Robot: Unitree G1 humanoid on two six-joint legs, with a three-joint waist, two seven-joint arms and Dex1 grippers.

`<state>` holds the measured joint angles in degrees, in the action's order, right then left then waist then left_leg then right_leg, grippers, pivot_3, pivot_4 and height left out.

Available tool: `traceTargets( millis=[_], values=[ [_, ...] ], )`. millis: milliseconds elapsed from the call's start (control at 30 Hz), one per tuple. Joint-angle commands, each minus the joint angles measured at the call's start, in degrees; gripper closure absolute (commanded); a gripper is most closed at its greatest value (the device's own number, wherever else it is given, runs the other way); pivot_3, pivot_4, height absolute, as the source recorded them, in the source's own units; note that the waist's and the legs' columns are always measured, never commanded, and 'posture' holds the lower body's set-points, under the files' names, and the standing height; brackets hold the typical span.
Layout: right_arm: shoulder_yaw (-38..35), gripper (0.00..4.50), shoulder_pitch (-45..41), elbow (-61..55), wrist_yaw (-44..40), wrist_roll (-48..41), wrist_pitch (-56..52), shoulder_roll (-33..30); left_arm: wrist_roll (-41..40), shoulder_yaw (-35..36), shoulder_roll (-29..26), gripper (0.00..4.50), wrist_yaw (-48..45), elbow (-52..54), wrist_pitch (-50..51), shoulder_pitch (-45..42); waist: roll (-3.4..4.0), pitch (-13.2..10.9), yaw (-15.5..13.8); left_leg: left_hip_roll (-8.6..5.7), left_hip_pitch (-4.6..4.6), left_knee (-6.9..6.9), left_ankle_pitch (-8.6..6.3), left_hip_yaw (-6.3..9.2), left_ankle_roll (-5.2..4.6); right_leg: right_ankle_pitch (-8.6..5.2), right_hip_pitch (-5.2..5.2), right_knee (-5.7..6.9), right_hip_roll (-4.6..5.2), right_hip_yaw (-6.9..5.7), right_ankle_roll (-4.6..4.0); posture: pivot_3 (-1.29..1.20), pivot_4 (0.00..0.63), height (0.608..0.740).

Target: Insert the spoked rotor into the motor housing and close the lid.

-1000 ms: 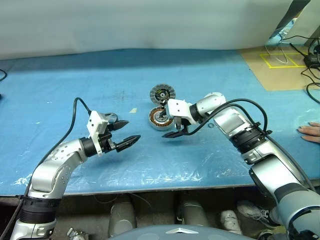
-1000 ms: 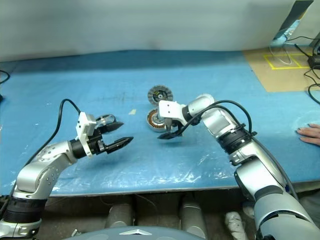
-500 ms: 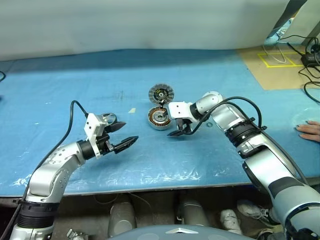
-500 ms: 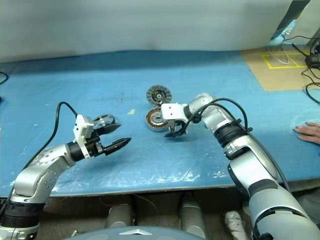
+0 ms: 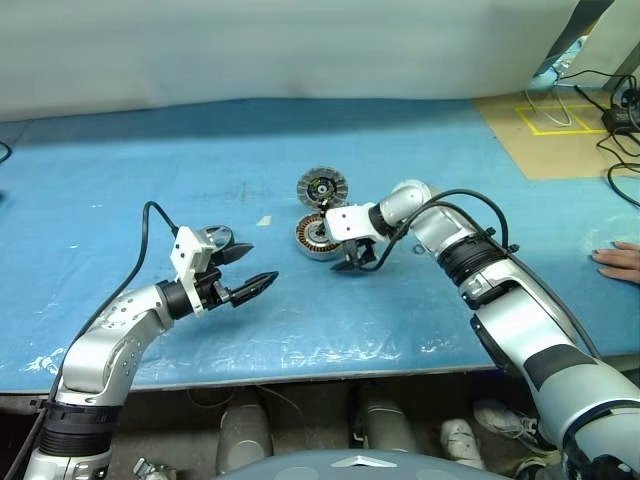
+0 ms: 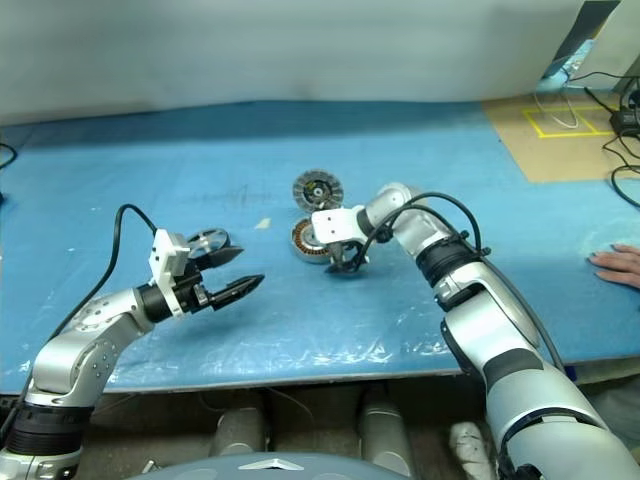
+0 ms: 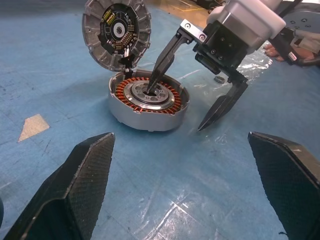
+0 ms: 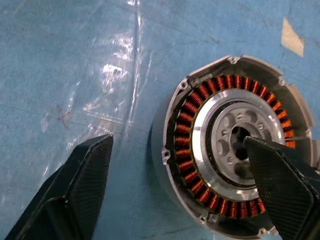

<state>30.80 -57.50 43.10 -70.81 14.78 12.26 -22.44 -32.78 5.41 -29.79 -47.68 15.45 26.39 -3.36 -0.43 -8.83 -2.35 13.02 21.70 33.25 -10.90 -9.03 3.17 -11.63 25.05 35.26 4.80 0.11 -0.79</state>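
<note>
A: How far along is it?

B: Early, I judge. The motor housing [image 7: 148,101] lies uncovered under the right gripper [image 7: 185,102], jaws apart, one finger over its hub. The lid [image 7: 116,31] leans just beyond.

A: The other?

B: The left gripper [image 5: 247,268] hangs spread and empty.

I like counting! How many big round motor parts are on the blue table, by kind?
motor case: 1
lid: 1
spoked wheel: 1
Total: 3
</note>
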Motion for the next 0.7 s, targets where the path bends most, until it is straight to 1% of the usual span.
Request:
traceTargets(
  millis=[33, 67, 100, 167, 200, 300, 433, 533, 600, 700],
  values=[
    [-0.5, 0.98, -1.3, 0.5, 0.1, 0.7, 0.8, 0.7, -0.2, 0.1, 0.2, 0.0, 0.3, 1.5, -0.6, -0.7, 0.0, 0.0, 0.0, 0.0, -0.01, 0.0, 0.0, 0.0, -0.01, 0.0, -0.01, 0.01, 0.0, 0.0, 0.0, 0.0, 0.15, 0.74],
    [-0.3, 1.28, -1.4, 1.3, 0.9, 1.3, 1.5, 1.0, -0.2, 0.0, 0.2, 0.0, 0.4, 1.5, -0.6, -0.7, 0.0, 0.0, 0.0, 0.0, -0.01, 0.01, -0.01, 0.0, -0.01, 0.0, 0.0, 0.03, 0.0, 0.0, 0.0, 0.0, 0.15, 0.74],
    [-0.2, 1.73, -1.6, 2.2, 1.6, 1.8, 1.7, 1.3, -0.2, -0.1, 0.3, 0.0, 0.4, 1.5, -0.6, -0.8, 0.0, 0.0, 0.0, 0.0, -0.03, 0.01, -0.01, 0.0, -0.02, 0.0, 0.0, 0.05, 0.0, 0.0, 0.0, 0.0, 0.15, 0.74],
    [0.2, 2.37, -2.0, 3.9, 3.0, 3.1, 2.7, 1.6, -0.2, -0.3, 0.4, 0.0, 0.6, 1.6, -0.5, -0.9, 0.0, 0.0, 0.0, 0.0, -0.03, 0.03, -0.02, 0.0, -0.02, -0.01, -0.01, 0.07, 0.0, 0.01, -0.01, 0.0, 0.15, 0.74],
    [0.3, 2.59, -2.2, 4.5, 3.5, 3.5, 2.8, 1.8, -0.2, -0.3, 0.4, 0.0, 0.7, 1.7, -0.4, -1.0, -0.01, 0.0, 0.1, 0.01, -0.05, 0.04, -0.02, 0.0, -0.02, -0.01, -0.02, 0.08, 0.0, 0.0, -0.01, 0.0, 0.15, 0.74],
    [0.8, 2.66, -2.8, 5.8, 4.4, 4.8, 3.7, 2.1, -0.2, -0.4, 0.6, 0.0, 1.0, 1.6, -0.4, -1.2, 0.0, 0.0, 0.1, 0.01, -0.15, 0.07, -0.02, -0.02, -0.02, -0.01, -0.05, 0.19, 0.0, 0.02, -0.02, 0.0, 0.15, 0.74],
    [0.6, 2.66, -2.0, 2.6, 0.1, 3.9, 3.1, 1.4, -0.3, -0.4, 0.7, 0.0, 1.2, 1.7, -0.2, -1.4, 0.0, 0.0, 0.0, 0.01, -0.27, 0.07, -0.03, -0.02, -0.02, 0.01, -0.1, 0.3, 0.0, 0.04, -0.05, 0.0, 0.15, 0.74],
    [-0.2, 2.66, 0.5, -7.3, -8.7, -0.3, -1.9, -0.9, -0.4, -0.6, 0.8, 0.0, 1.3, 1.8, 0.0, -1.5, 0.0, 0.0, -0.1, 0.02, -0.25, 0.07, -0.03, -0.02, -0.02, 0.01, -0.09, 0.3, -0.01, 0.04, -0.06, 0.0, 0.15, 0.74],
    [-0.7, 2.66, 2.1, -13.2, -12.6, -2.1, -6.5, -2.0, -0.5, -0.7, 0.8, 0.0, 1.4, 1.9, 0.1, -1.5, 0.0, 0.0, -0.2, 0.11, -0.15, 0.07, -0.02, -0.02, -0.03, -0.02, -0.09, 0.18, -0.09, 0.02, -0.1, 0.0, 0.15, 0.74],
    [-0.5, 2.66, 6.4, -26.5, -19.6, -5.7, -13.5, -6.1, -0.3, -1.1, 1.0, 0.0, 1.3, 1.8, 0.1, -1.6, -0.01, 0.0, -0.3, 0.19, 0.0, 0.06, 0.02, -0.02, -0.09, -0.02, -0.01, 0.09, -0.17, -0.03, -0.12, 0.0, 0.15, 0.74]
  ],
)
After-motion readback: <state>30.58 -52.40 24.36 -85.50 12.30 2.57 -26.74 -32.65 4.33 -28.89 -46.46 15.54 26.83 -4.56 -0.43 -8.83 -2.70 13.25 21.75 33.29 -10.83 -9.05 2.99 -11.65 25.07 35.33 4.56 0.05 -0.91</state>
